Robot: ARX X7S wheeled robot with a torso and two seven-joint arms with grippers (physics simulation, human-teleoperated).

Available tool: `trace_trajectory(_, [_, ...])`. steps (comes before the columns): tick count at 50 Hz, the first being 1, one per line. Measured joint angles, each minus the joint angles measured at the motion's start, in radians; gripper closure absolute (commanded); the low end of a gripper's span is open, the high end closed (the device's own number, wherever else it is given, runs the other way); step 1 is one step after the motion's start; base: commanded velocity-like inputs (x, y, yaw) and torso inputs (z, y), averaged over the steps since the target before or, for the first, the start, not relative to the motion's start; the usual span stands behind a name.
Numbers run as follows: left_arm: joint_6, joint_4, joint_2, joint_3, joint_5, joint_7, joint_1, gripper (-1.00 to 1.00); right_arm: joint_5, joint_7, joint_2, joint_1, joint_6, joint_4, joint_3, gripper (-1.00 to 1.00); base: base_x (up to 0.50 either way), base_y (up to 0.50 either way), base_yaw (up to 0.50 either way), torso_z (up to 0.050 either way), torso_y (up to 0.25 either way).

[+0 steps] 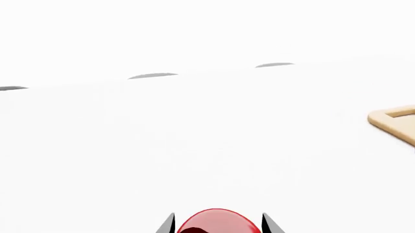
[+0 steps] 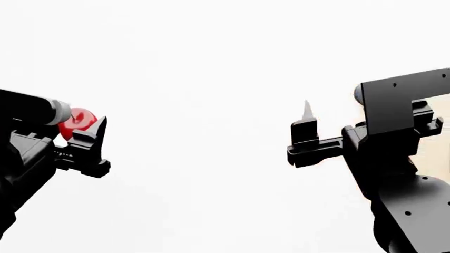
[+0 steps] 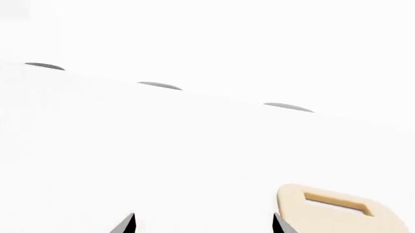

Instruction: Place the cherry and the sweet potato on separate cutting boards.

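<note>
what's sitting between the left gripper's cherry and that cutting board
Nothing. In the left wrist view, only bare white surface lies between the cherry in the left gripper and the cutting board.

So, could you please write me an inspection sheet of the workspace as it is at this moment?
Surface: white table, bare where shown; three dark oval marks along its far edge.
Job's things: cherry held in the left gripper. One cutting board with a slot handle lies on the table, nothing on its visible part. Left wrist view shows a board's slotted end; whether it is the same board, cannot tell. Sweet potato: not seen.
Clutter: nothing seen.
Grippers: left shut on the cherry; right gripper open, holding nothing.
Cables: nothing seen.
Surroundings: plain white background, nothing seen.
</note>
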Motion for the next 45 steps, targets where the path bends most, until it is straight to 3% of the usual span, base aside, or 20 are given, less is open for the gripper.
trace_trajectory(31, [-0.025,0.000,-0.011,-0.004,-0.014,-0.015,-0.025,1.00,0.017,-0.015,-0.005,-0.018,-0.019,-0.018,-0.004,-1.00,0.01,0.50,0.00,0.000,0.000])
trace_trajectory(45, [-0.125,-0.016,-0.034,-0.013,-0.050,-0.029,-0.165,1.00,0.014,-0.024,-0.006,-0.012,-0.020,-0.012,-0.018,-1.00,0.06,0.45,0.00,0.000,0.000])
